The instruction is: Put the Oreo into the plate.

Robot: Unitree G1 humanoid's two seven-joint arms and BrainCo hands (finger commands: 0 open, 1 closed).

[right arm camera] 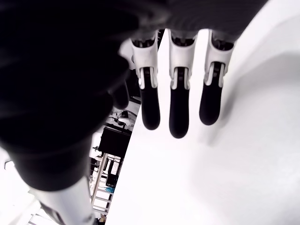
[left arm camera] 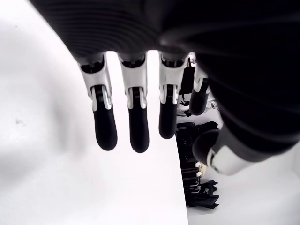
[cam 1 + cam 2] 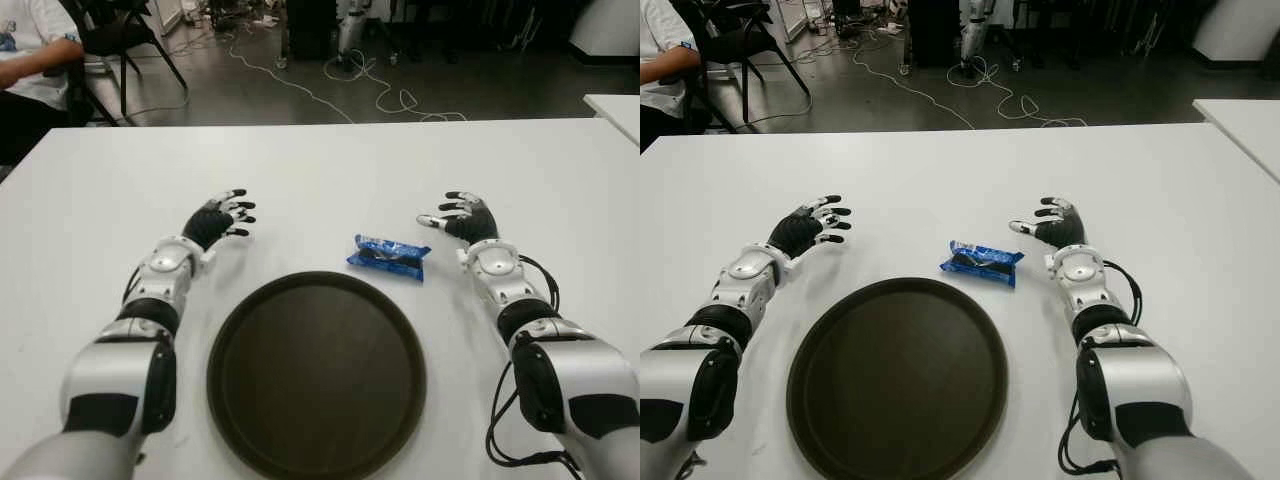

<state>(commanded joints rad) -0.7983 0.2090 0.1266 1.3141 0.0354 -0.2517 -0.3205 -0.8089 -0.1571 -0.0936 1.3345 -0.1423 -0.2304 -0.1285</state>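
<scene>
Both arms reach forward over the white worktop (image 3: 330, 180), forearms angled slightly inward, palms facing each other across the middle

Left hand (image 3: 222, 219) at about 10 o'clock from the plate (image 3: 316, 372), fingers (image 2: 133, 124) extended and spread a little, holding nothing; own wrist view shows them straight, hanging over bare worktop, thumb set apart to one side

Right hand (image 3: 464, 218) at about 2 o'clock from the plate, fingers (image 1: 178, 110) also straight and slightly spread, nothing between them; thumb points inward toward the packet

Cannot tell whether either hand touches the worktop

Oreo packet (image 3: 389, 256), blue wrapper, lies flat on the worktop just beyond the plate's far rim, at roughly 1 o'clock from the plate centre, not on the plate. It sits between the two hands but much nearer the right one: at about 8 o'clock from the right hand's fingertips, near yet clearly apart, no contact. Well apart from the left hand, at about 4 o'clock from it

Plate is a dark round tray with a raised rim, close to the robot, between the two forearms

Beyond the worktop's far edge: dark floor with loose cables (image 3: 340, 85), a black chair (image 3: 120, 40) at 11 o'clock, a seated person (image 3: 30, 60) in a white top at the far left edge
</scene>
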